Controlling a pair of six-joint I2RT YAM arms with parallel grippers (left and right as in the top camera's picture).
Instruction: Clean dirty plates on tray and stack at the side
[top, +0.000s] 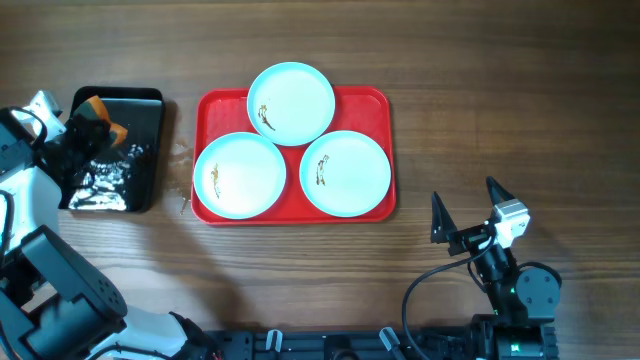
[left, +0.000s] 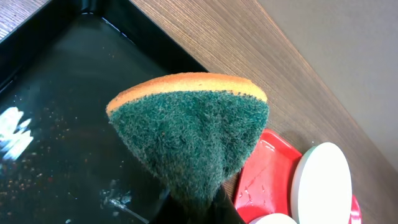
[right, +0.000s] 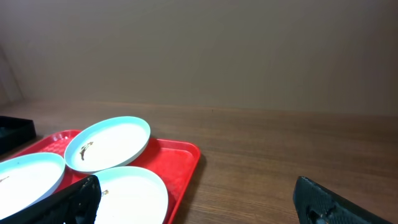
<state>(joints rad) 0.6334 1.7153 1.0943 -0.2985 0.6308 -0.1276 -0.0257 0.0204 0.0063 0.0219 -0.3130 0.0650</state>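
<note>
Three white plates with brownish smears lie on the red tray (top: 370, 105): one at the back (top: 292, 102), one front left (top: 240, 175), one front right (top: 346, 172). My left gripper (top: 88, 128) is shut on a green and orange sponge (left: 193, 134) and holds it above the black tray (top: 150, 115), left of the red tray. My right gripper (top: 468, 212) is open and empty above bare table, front right of the red tray. The right wrist view shows the plates (right: 107, 144) on the red tray (right: 183, 162) to its left.
The black tray shows silvery glare at its front and water droplets (left: 18, 134). A wet patch lies on the wood between the two trays. The wooden table (top: 500, 100) runs wide to the right.
</note>
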